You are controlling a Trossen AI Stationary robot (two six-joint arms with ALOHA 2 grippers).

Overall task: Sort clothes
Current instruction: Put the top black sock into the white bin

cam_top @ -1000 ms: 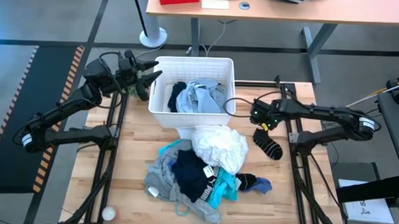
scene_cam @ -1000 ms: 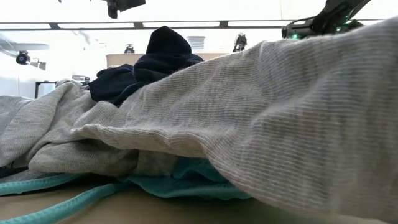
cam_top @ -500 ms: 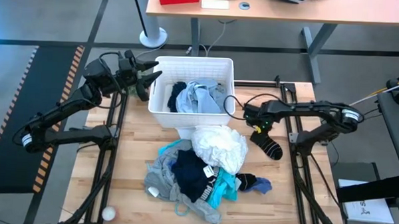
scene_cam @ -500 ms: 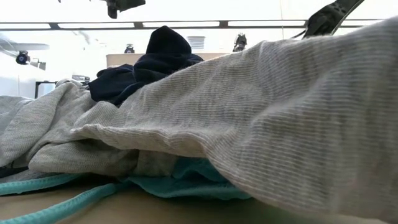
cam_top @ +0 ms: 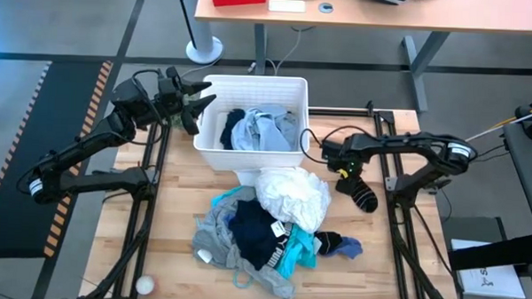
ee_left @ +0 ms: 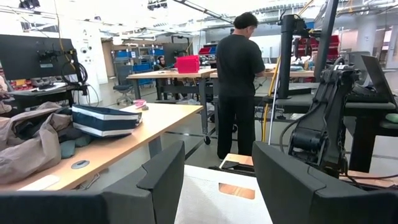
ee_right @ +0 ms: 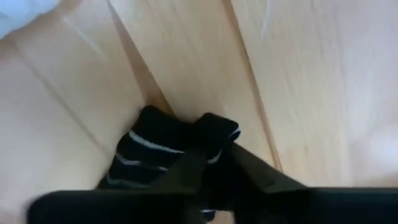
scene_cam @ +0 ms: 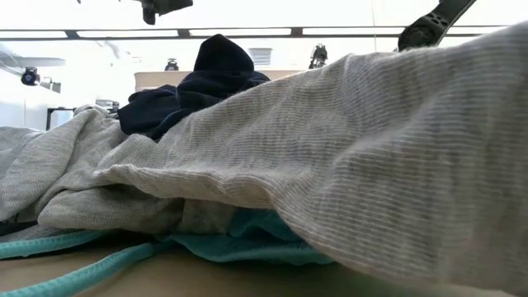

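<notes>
R gripper (cam_top: 340, 164) pinches cuff of black striped sock (cam_top: 360, 194) on table just right of white bin (cam_top: 251, 154), L gripper (cam_top: 196, 105) idles open by bin's left rim; thin grip w/ toe dragging may let sock slip off

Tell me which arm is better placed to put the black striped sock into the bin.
The right: its tool is at the black striped sock, apparently pinching its top. The left tool hangs open beside the bin.

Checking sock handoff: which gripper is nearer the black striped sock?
Right. The right gripper is at the black striped sock, pinching its top end. The left gripper hangs open beyond the white bin.
</notes>
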